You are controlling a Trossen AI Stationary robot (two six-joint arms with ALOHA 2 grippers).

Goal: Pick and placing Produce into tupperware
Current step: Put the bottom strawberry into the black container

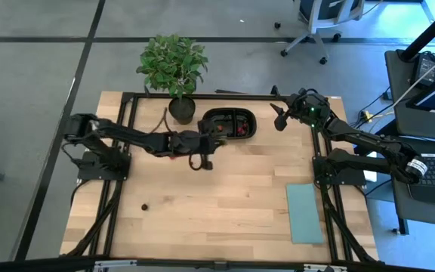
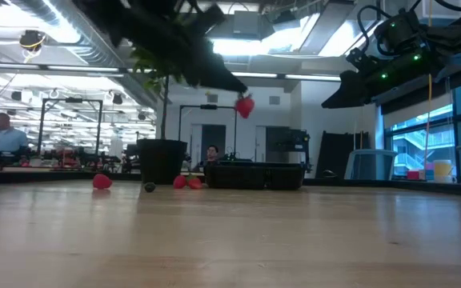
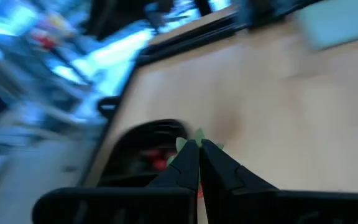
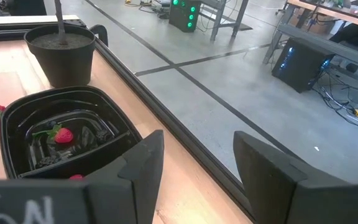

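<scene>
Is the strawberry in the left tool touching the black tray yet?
Apart. The low view shows the strawberry hanging from the left tool, well above the black tray, with open room background between them.

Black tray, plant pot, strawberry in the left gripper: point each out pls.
black tray point(image 4: 8, 134): right wrist view, on its left rim.
plant pot point(image 4: 64, 62): right wrist view, on its dark side wall.
strawberry point(image 2: 245, 106): low view, on its red body, held in the air.
left gripper point(image 3: 199, 147): left wrist view, at the closed fingertips.
</scene>
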